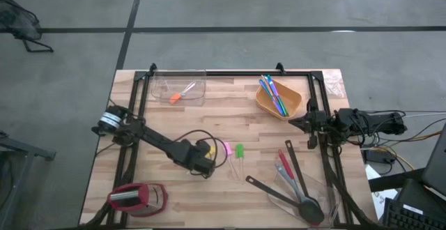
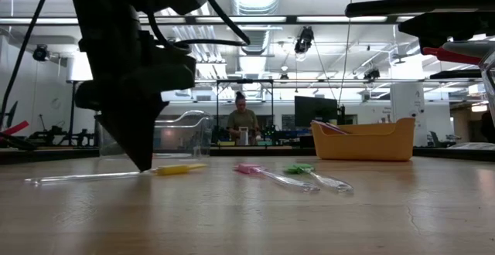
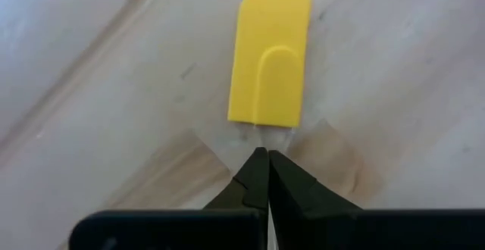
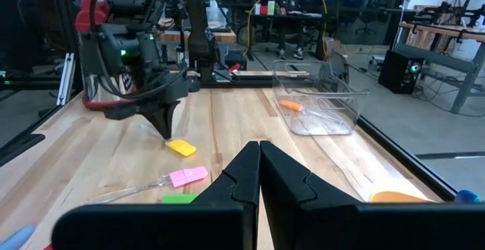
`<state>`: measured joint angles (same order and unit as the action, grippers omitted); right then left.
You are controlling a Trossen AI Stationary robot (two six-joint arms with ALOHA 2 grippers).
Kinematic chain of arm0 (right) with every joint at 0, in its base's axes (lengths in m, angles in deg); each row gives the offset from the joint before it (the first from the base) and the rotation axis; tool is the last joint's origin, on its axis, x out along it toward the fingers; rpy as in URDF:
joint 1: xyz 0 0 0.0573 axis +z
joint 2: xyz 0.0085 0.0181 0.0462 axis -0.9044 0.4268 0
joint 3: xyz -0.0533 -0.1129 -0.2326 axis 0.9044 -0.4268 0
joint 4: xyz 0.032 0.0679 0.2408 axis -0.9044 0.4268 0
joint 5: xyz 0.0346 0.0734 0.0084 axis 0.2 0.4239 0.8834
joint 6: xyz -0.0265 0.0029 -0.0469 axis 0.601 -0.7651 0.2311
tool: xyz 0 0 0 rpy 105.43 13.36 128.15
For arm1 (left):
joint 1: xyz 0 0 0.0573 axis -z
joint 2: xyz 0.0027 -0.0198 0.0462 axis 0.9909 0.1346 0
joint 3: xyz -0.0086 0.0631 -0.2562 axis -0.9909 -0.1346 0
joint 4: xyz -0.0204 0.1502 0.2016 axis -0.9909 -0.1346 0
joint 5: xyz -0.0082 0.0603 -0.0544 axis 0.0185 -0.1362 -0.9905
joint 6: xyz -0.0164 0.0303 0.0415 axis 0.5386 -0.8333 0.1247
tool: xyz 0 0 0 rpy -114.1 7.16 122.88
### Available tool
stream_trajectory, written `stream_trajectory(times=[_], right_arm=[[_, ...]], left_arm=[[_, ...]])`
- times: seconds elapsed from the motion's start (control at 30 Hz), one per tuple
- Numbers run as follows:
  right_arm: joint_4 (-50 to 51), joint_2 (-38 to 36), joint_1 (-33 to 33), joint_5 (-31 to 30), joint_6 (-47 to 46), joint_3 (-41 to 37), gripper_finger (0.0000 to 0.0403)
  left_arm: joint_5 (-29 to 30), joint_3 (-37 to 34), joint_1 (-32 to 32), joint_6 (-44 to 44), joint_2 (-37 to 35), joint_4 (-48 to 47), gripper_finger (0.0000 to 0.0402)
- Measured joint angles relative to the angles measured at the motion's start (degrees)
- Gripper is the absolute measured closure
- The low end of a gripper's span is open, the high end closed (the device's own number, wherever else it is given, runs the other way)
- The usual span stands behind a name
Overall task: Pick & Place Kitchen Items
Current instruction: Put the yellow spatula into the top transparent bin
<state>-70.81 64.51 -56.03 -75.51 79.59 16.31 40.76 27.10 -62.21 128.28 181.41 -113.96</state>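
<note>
Viewing from above, table: wooden table with both arms over it.
High view, left gripper: the left gripper is down at the table's middle, over the yellow spatula, which is mostly hidden under it.
High view, neighbours: a pink spatula and a green spatula lie just beside that gripper, on its right.
High view, tubs: a clear tub at the far edge holds an orange spatula; an orange tub holds thin blue and green sticks.
High view, right gripper: the right gripper waits near the orange tub, raised at the right edge.
High view, near right corner: two long black spoons and a red-handled utensil lie together.
High view, near left corner: a squat red-and-black object.
Low view, left gripper: its tip meets the clear handle just behind the yellow spatula head, which lies flat on the wood.
Low view, background: a person sits far behind the table.
Left wrist view, jaws: fingers pressed together, over the clear handle at the base of the yellow head.
Right wrist view, jaws: fingers pressed together, holding nothing.
Right wrist view, scene: yellow, pink and green heads lie in a row on the table.
</note>
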Motion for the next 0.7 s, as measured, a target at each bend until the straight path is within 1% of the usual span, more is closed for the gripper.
stream_trajectory(times=[0.2,0.3,0.37,0.47,0.7], right_arm=[[0.0,0.0,0.0,0.0,0.0,0.0,0.0394],[0.0,0.0,0.0,0.0,0.0,0.0,0.0394],[0.0,0.0,0.0,0.0,0.0,0.0,0.0394],[0.0,0.0,0.0,0.0,0.0,0.0,0.0394],[0.0,0.0,0.0,0.0,0.0,0.0,0.0394]], left_arm=[[1.4,1.3,-0.2,-1.7,-0.6,-0.7,0.0398],[1.2,2.0,-0.3,-2.8,-0.6,-0.4,0.0384],[2.8,2.4,-0.3,-2.6,-1.0,-0.6,0.0366],[3.7,3.4,-0.3,-4.1,-1.3,-0.3,0.0334],[2.0,2.1,-1.4,-4.3,-1.2,0.0,0.0234]])
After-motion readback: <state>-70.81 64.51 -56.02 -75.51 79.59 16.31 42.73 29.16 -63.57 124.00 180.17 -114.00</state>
